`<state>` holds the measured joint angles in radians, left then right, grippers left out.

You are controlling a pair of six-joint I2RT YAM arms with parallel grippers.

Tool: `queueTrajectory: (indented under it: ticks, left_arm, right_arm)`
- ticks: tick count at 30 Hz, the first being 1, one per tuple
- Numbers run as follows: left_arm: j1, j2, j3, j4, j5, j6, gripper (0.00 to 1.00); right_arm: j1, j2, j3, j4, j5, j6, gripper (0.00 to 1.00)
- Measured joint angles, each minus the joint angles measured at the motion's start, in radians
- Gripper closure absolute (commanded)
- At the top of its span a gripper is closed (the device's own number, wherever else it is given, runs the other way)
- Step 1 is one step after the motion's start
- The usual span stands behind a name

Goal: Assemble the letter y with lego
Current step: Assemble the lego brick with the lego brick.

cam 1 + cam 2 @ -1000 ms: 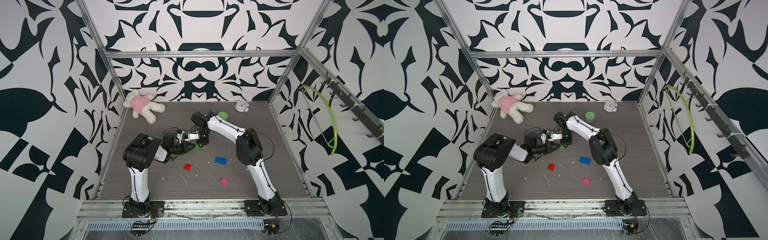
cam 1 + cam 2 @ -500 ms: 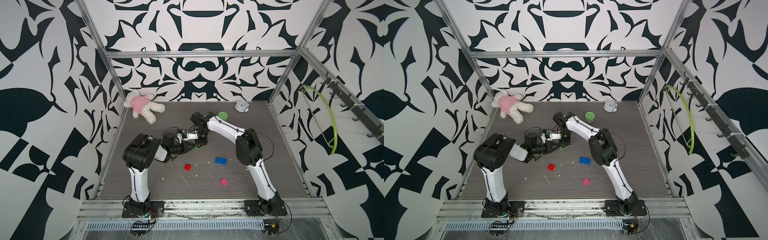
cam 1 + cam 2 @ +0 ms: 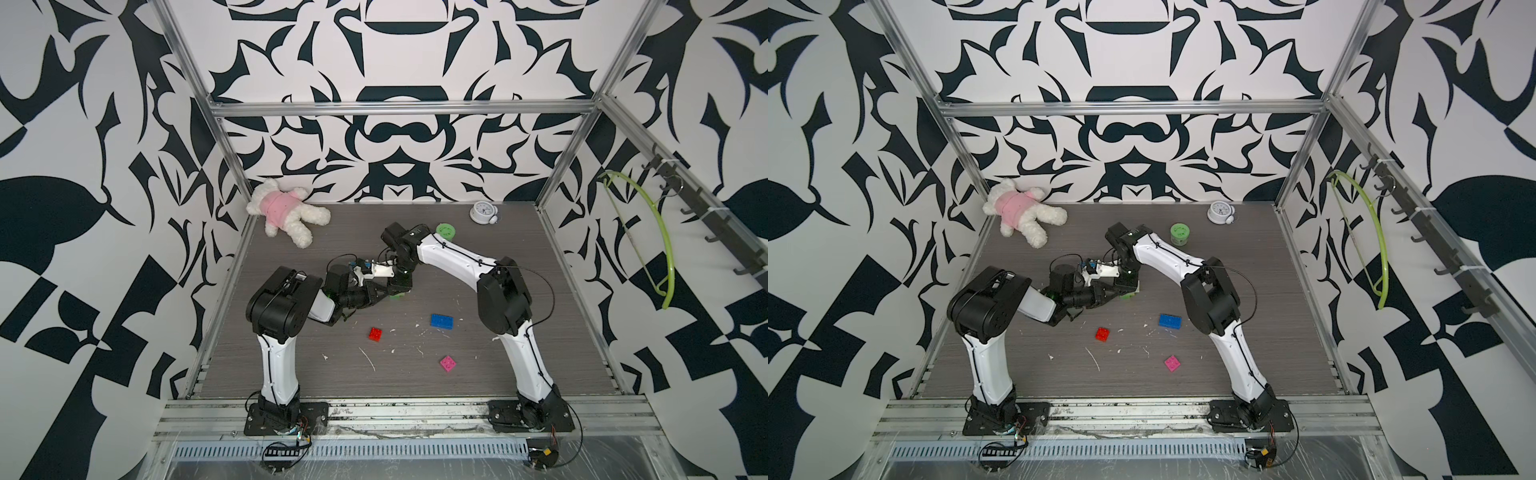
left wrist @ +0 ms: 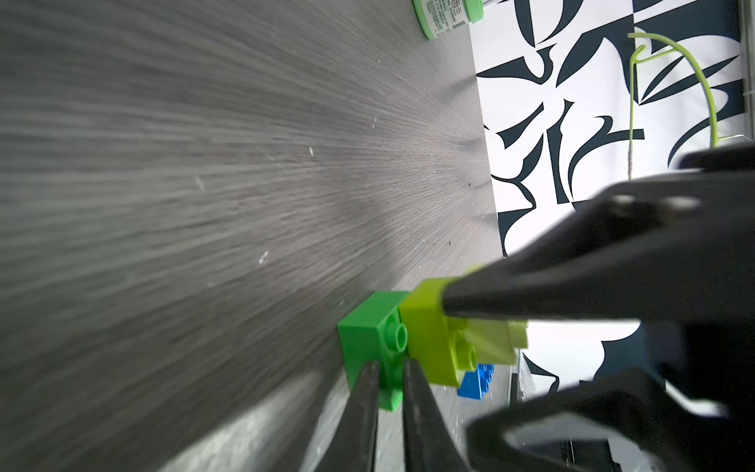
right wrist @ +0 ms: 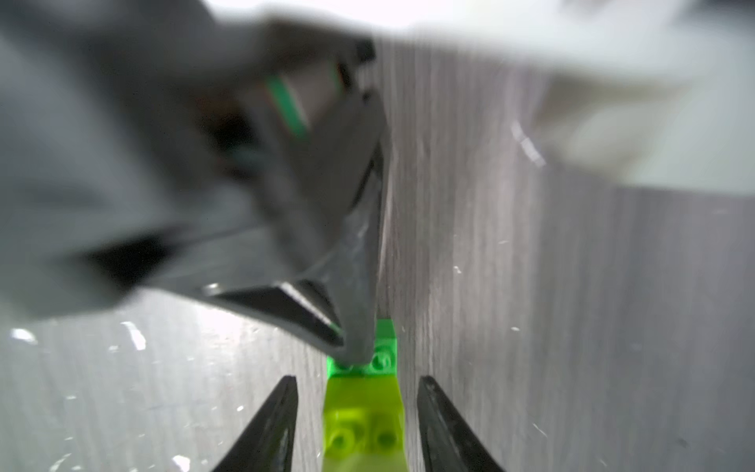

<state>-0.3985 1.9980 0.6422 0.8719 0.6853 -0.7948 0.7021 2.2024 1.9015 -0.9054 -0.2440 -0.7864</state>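
Green lego brick (image 4: 363, 331), joined to lime brick (image 4: 425, 327), clamped in left gripper (image 4: 390, 374) jaws; right gripper (image 5: 357, 380) jaws released.

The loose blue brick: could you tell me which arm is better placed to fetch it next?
Probably the right. The right gripper is open around the lime brick, and the blue brick lies beside the right arm. The left gripper is shut, tip on the green brick.
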Motion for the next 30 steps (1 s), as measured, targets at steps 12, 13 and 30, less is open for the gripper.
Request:
queueTrajectory:
  ticks: [12,13,30]
  left_arm:
    - [0.000,-0.001,0.002,-0.004,0.000,0.005,0.85]
    - [0.000,-0.001,0.002,-0.004,0.000,0.006,0.85]
    - [0.000,-0.001,0.002,-0.005,0.000,0.008,0.85]
  right_arm:
    - [-0.190,-0.368,-0.359,0.378,-0.108,0.647,0.50]
    - [-0.211,-0.381,-0.384,0.401,-0.110,0.723,0.50]
    - [-0.262,-0.359,-0.652,0.613,-0.302,1.374,0.50]
